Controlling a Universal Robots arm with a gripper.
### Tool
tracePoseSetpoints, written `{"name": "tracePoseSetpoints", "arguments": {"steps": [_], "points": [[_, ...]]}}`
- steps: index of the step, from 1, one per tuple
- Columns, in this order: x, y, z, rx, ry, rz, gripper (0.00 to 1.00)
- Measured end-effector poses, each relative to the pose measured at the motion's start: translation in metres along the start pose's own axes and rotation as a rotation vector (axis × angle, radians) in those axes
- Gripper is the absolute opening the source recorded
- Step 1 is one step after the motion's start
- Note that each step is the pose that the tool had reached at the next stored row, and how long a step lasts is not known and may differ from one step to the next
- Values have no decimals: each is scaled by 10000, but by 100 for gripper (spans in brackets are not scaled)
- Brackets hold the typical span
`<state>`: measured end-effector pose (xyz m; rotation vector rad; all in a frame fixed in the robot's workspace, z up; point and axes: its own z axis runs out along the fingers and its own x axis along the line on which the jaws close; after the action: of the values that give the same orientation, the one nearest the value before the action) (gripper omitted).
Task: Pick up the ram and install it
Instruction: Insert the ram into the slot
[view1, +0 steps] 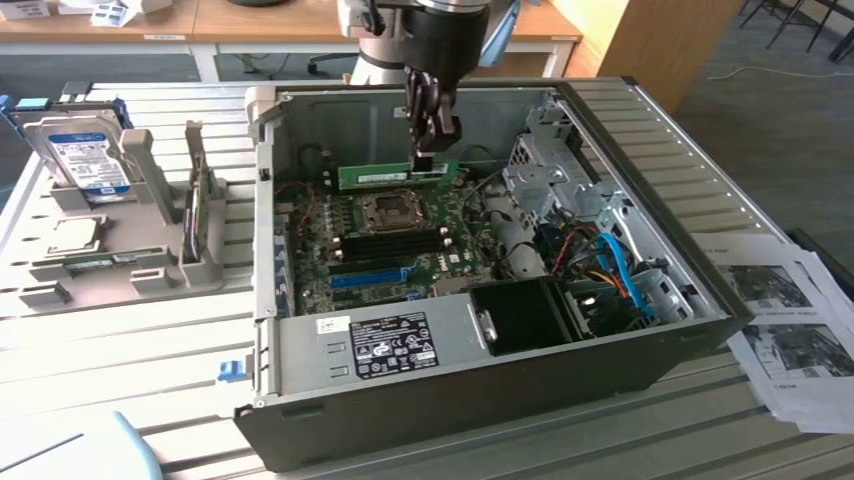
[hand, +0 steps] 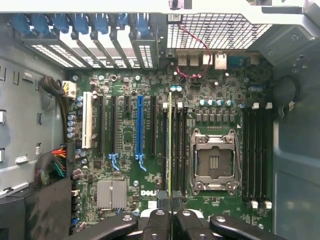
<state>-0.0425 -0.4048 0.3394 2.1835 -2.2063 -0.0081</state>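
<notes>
The ram (view1: 380, 177) is a long thin green stick, held level by one end above the motherboard (view1: 387, 250) inside the open computer case (view1: 534, 385). My gripper (view1: 424, 163) is shut on it from above. In the wrist view the ram (hand: 170, 145) appears edge-on as a thin green line running out from between my fingertips, gripper (hand: 170, 220). It hangs over the black memory slots (hand: 178, 150) beside the CPU socket (hand: 214, 162), apart from them. More black slots (hand: 257, 155) lie on the socket's other side.
A bright-blue slot strip (hand: 139, 127) and black card slots lie beside the memory slots. The case walls, a drive cage (view1: 554, 170) and cables (view1: 607, 270) ring the board. A grey holder with a hard drive (view1: 83, 160) stands at the exterior view's left; papers (view1: 787, 320) at its right.
</notes>
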Motion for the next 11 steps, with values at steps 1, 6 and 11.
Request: {"name": "tracePoseSetpoints", "arguments": {"steps": [1, 6, 11], "points": [[0, -1, 15, 0, 0, 0, 11], [-3, -4, 105, 5, -2, 0, 11], [-5, -6, 196, 7, -1, 0, 11]]}}
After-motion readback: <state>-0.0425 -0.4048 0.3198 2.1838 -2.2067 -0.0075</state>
